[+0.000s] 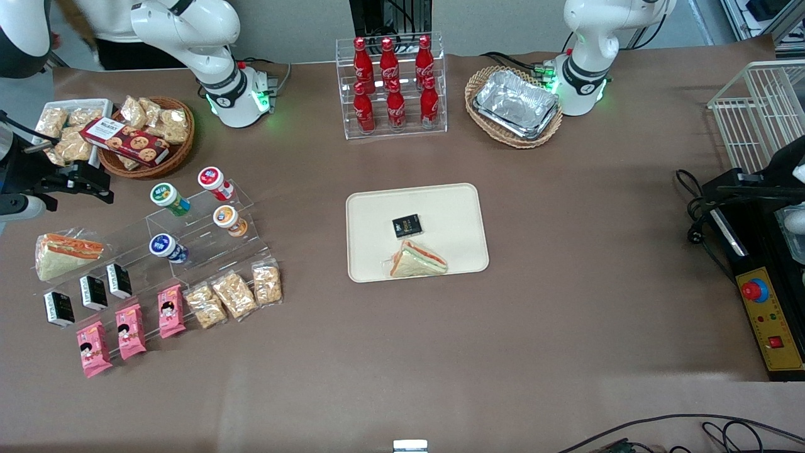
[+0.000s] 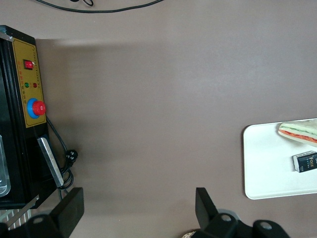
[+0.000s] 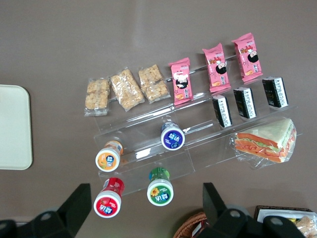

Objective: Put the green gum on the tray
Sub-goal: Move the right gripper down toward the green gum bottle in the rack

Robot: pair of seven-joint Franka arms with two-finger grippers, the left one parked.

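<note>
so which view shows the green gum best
The right wrist view: the green gum shows its lid and label up close, between the open gripper fingers. The front view shows it smaller; the left wrist view misses it.

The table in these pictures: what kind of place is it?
Probably a lab mock-up of a snack shop: gum bottles such as the green gum on clear steps, a cola rack, a tray; the gripper hovers open above.

The brown table [image 1: 566,314] carries the tray [image 1: 371,251] and 2 wicker baskets [image 1: 182,135].
</note>
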